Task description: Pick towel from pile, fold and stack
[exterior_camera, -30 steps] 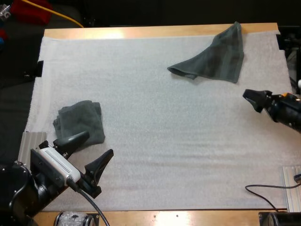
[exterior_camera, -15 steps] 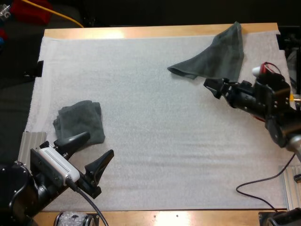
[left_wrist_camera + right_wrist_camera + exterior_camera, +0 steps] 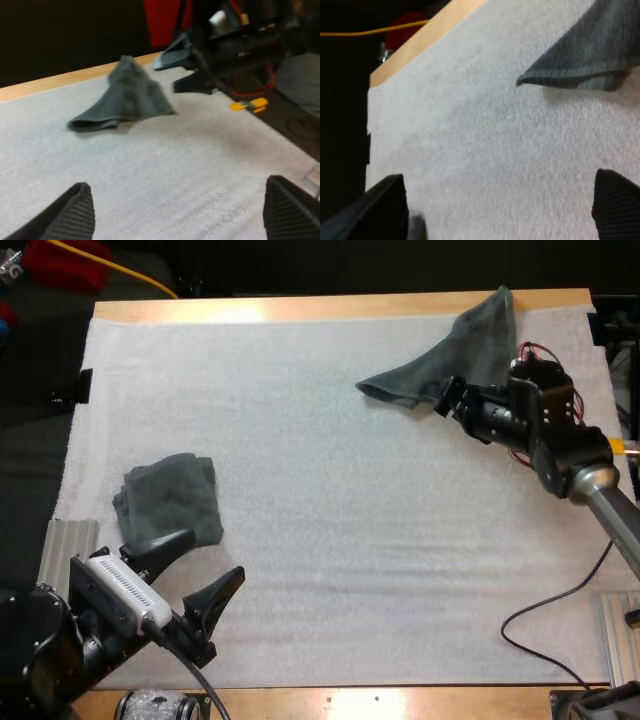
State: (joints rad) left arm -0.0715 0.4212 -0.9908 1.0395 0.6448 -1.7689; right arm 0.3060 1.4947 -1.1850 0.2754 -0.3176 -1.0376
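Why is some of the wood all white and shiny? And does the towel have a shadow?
High view: light glare whitens a patch on the far edge of the wooden table, and another on its near edge. Right wrist view: the far towel throws a soft grey shadow on the white mat under its lifted hem. Left wrist view: a thin shadow too.

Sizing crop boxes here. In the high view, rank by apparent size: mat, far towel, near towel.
1. mat, by far the largest.
2. far towel, spread out.
3. near towel, folded up; it looks smaller even though it lies closer to the camera.
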